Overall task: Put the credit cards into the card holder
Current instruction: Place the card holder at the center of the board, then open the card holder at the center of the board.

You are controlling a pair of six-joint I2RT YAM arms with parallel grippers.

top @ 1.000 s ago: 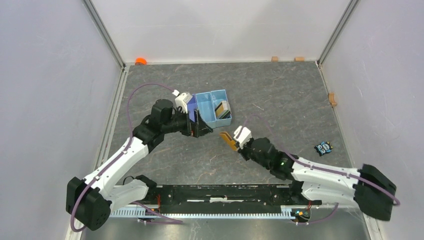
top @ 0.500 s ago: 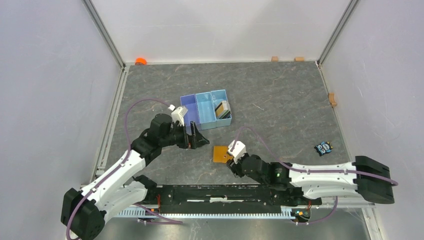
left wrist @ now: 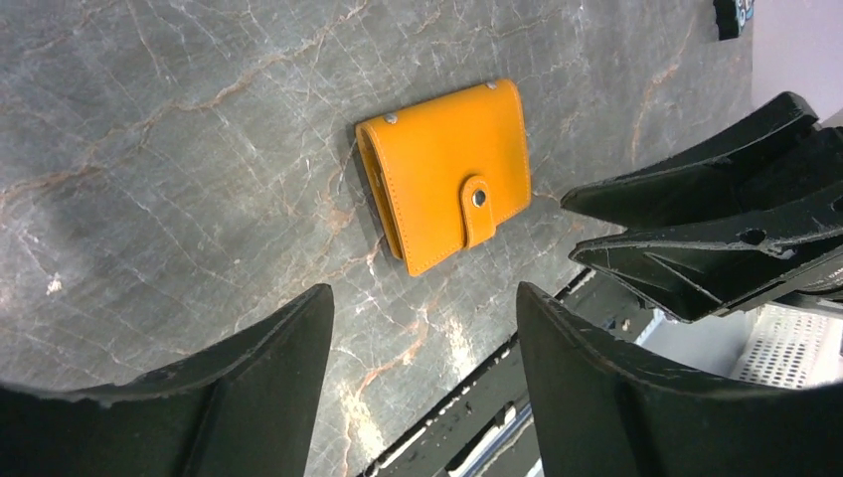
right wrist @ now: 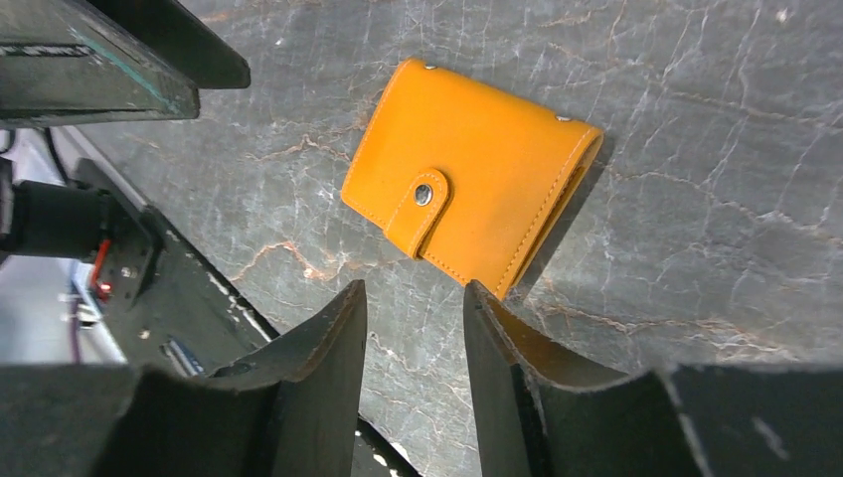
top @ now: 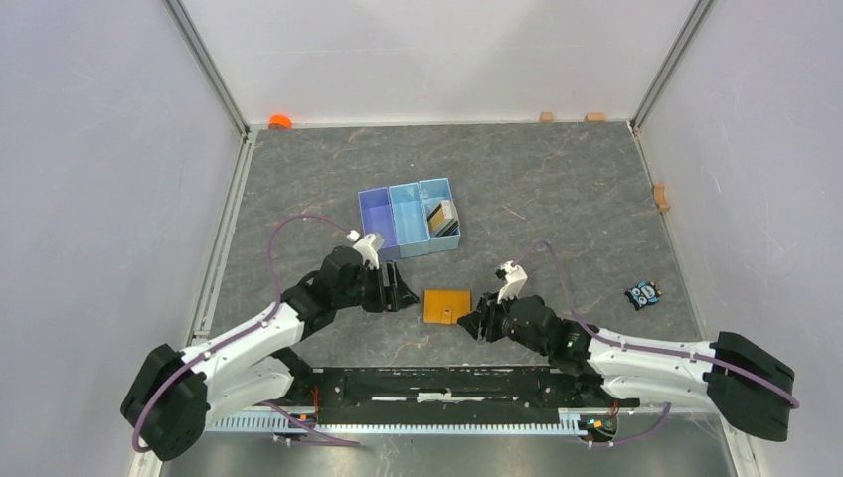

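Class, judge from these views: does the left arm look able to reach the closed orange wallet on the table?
Probably yes: the wallet lies flat just beside the open left gripper, with only table between them; the right gripper sits on its far side.

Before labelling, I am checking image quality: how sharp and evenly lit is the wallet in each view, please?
Top view: wallet small but sharp, evenly lit. Left wrist view: crisp, thin shadow under its left edge. Right wrist view: crisp, darker shadow along its right edge.
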